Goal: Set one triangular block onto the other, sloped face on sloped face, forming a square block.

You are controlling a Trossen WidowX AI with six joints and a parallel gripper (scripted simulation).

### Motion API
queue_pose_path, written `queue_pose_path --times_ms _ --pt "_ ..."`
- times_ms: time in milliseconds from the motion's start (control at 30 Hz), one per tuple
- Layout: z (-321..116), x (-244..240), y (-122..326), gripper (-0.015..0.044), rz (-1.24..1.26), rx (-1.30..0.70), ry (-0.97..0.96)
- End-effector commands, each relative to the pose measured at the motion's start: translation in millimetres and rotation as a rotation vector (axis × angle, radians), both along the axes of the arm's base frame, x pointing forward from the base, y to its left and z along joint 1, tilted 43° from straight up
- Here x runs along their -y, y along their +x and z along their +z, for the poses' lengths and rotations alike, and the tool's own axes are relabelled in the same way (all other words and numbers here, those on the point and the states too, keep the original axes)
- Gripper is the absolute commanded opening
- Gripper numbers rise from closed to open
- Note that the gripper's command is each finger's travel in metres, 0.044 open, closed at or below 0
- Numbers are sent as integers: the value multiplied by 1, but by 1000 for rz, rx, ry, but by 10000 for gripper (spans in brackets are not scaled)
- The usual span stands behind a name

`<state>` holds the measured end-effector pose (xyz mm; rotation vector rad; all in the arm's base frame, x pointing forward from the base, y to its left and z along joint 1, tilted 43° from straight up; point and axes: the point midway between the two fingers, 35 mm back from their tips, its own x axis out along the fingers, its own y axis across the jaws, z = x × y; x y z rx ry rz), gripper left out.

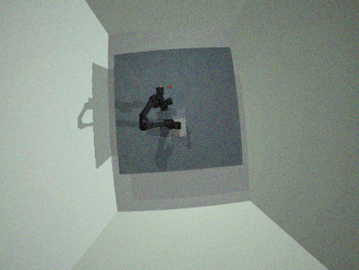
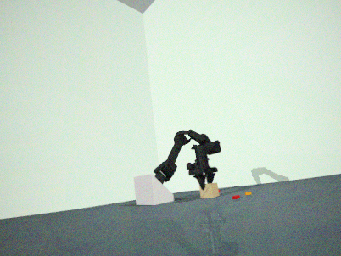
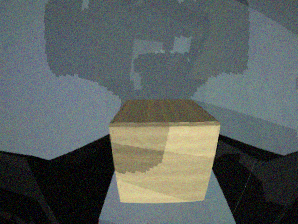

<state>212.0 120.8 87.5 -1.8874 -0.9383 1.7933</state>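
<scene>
Item: tan triangular block (image 3: 165,159), clamped between my fingers (image 2: 204,183); in the exterior view they reach down onto its top while it sits on the other triangular block, sloped face on sloped face, the two looking like one square block. Position: near the middle of the tabletop, well apart from every edge, with open surface to the right, near and far sides. Neighbours: a small red piece (image 2: 236,197) and an orange piece (image 2: 248,193) lie just right of the block, apart from it; the pale arm mount (image 2: 150,190) stands to the left. Obscured: my finger bodies fill the lower corners of the wrist view as dark shapes; the top view shows only a pale patch under my arm (image 1: 152,113).
</scene>
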Motion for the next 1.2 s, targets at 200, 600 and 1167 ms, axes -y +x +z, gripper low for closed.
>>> queue_pose_path --times_ms 200,600,1167 --pt "-1 -1 0 0 -3 -4 6" --pt "-1 -1 0 0 -2 -4 2" --pt "-1 -1 0 368 -2 -3 0"
